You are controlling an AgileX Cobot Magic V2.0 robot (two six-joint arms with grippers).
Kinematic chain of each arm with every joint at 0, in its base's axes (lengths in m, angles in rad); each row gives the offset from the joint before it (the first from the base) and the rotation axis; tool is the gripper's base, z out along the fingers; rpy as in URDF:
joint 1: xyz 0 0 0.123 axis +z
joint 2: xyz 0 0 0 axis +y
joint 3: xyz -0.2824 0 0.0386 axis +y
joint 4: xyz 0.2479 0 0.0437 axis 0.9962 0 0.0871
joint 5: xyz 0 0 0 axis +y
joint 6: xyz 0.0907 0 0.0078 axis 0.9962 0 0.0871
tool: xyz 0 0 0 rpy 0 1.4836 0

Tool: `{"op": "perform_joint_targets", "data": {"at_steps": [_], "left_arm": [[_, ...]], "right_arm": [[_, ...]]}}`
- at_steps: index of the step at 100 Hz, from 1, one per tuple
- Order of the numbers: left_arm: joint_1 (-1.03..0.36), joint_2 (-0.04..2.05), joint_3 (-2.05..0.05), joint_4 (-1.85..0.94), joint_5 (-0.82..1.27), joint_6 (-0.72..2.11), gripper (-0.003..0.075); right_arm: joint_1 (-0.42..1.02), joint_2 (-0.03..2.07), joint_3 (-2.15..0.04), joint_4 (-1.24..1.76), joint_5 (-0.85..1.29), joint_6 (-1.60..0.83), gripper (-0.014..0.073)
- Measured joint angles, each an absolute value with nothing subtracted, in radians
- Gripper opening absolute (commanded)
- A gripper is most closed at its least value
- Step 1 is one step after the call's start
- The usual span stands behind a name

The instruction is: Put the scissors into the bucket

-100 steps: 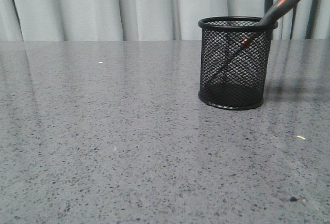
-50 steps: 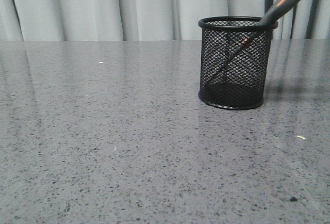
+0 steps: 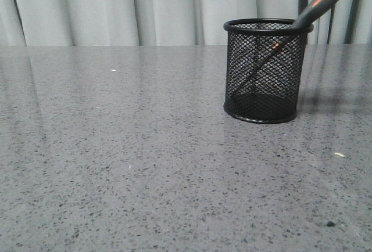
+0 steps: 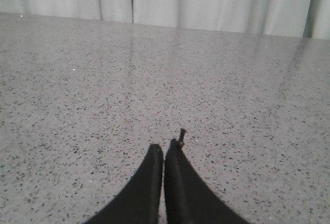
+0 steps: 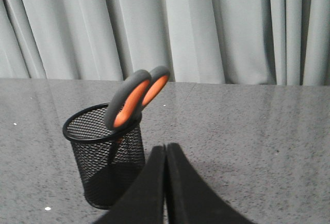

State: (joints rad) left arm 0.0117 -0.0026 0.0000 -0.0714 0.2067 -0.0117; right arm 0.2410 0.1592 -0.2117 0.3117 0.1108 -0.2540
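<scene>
In the right wrist view, the right gripper (image 5: 165, 149) fills the near edge: two black fingers pressed flat together, nothing between them, their bases cut off by the frame. Just beyond the tips and off to one side stands the bucket (image 5: 105, 157), a black wire-mesh cup upright on the grey speckled table (image 5: 247, 146); the fingers overlap its lower edge in the picture, though they appear apart from it. The scissors (image 5: 135, 97) stand inside the bucket, blades down, leaning against the rim. Both grey handle loops with orange lining rise above the rim, tilted toward the pale curtain (image 5: 206, 28) behind. Through the mesh only a thin dark line of blade can be made out.

In the left wrist view, the left gripper (image 4: 164, 149) is likewise closed and empty, fingers meeting at the tips, low over bare table. A small dark speck (image 4: 181, 133) lies just past the fingertips; what it is cannot be told.

The front view shows neither gripper. Nearest, a small dark crumb (image 3: 331, 224) and a pale fleck (image 3: 339, 155) lie on the table. Farther back the bucket sits on the right, with the scissors slanting out over its rim; the handles run off the top right corner, so the loops are cut off. A faint orange glint and a thin blade show through the mesh.
</scene>
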Motion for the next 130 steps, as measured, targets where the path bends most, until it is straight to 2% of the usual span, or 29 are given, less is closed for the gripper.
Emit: {"op": "perform_joint_targets", "data": {"at_steps": [13,46,65,130], "left_arm": [[0.012,-0.003,0.000,-0.071,0.207,-0.012,-0.0020],[0.012,-0.003,0.000,-0.071,0.207,-0.012,-0.0020],[0.012,-0.003,0.000,-0.071,0.207,-0.012,-0.0020],[0.012,-0.003,0.000,-0.071,0.209,-0.012,-0.0020]], "right_arm": [[0.219,0.158,-0.181,0.254,0.086,-0.254,-0.0074],[-0.013,0.090,-0.016,0.110,0.063,-0.146,-0.0074],[-0.034,-0.006,0.015,0.084,0.116,-0.133,-0.0074],[-0.037,-0.010,0.015,0.045,0.147,-0.131,-0.0074]]}}
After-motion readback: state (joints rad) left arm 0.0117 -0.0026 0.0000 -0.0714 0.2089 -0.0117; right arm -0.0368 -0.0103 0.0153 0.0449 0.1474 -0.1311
